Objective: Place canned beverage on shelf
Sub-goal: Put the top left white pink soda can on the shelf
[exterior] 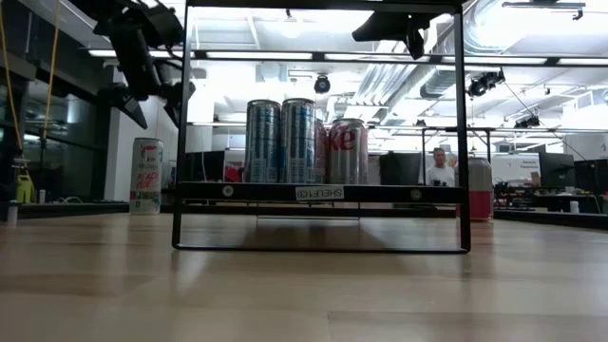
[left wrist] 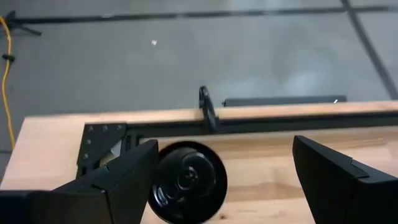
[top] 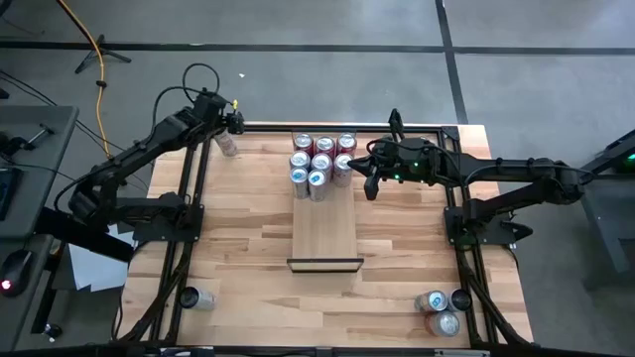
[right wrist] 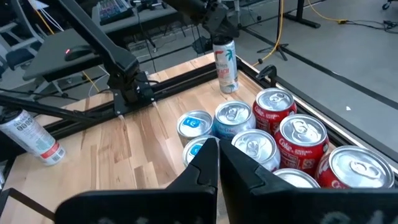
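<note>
At the table's far left corner, the left gripper [top: 231, 121] hangs with its fingers [left wrist: 115, 180] spread wide, holding nothing, directly above a slim white can [top: 227, 145] standing upright on the tabletop [top: 238, 248]. Well apart from it, the shelf [top: 325, 223] lies along the table's middle, its far end crowded with upright red and blue cans [top: 321, 164]. Beside those cans, the right gripper [top: 369, 171] hovers with its fingers [right wrist: 205, 165] pressed together, empty. Spare cans [top: 443, 309] wait at the near right corner, one more can [top: 201, 297] near left.

Closed right pincer [right wrist: 217, 163] above cans [right wrist: 273, 134]
</note>
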Robot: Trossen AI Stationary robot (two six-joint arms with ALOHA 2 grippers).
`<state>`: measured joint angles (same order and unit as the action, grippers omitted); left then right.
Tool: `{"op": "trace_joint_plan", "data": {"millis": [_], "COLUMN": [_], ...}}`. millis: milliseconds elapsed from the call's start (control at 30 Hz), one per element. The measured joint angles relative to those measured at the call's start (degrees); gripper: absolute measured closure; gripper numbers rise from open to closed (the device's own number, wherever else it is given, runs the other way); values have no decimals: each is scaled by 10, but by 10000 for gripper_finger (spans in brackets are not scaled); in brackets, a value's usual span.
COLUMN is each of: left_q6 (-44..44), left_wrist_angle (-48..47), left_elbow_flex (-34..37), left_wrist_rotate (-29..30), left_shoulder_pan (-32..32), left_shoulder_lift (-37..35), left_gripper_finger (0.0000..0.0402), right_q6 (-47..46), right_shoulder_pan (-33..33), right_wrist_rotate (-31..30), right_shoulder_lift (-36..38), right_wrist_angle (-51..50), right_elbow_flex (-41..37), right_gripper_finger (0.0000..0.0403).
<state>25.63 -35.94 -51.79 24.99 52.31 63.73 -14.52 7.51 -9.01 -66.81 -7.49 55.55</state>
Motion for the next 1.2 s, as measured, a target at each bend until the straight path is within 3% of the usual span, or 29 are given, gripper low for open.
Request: {"op": "trace_joint_plan", "data": {"millis": [667, 1200], "left_q6": [103, 206], "left_wrist_angle": [3, -42], "left_elbow_flex": [0, 0], "left_wrist_rotate": [139, 150], "left_shoulder_pan": [-22, -33], "left_shoulder_lift": [74, 120], "left_gripper_finger": [88, 94], "right_q6": [0, 17], "right_shoulder_pan": [0, 0], "right_wrist_rotate": [-1, -1], "right_shoulder_lift": [0, 0], "right_wrist_angle": [-11, -48], "right_elbow_flex": [0, 0], "right_gripper_finger": [402, 402]}}
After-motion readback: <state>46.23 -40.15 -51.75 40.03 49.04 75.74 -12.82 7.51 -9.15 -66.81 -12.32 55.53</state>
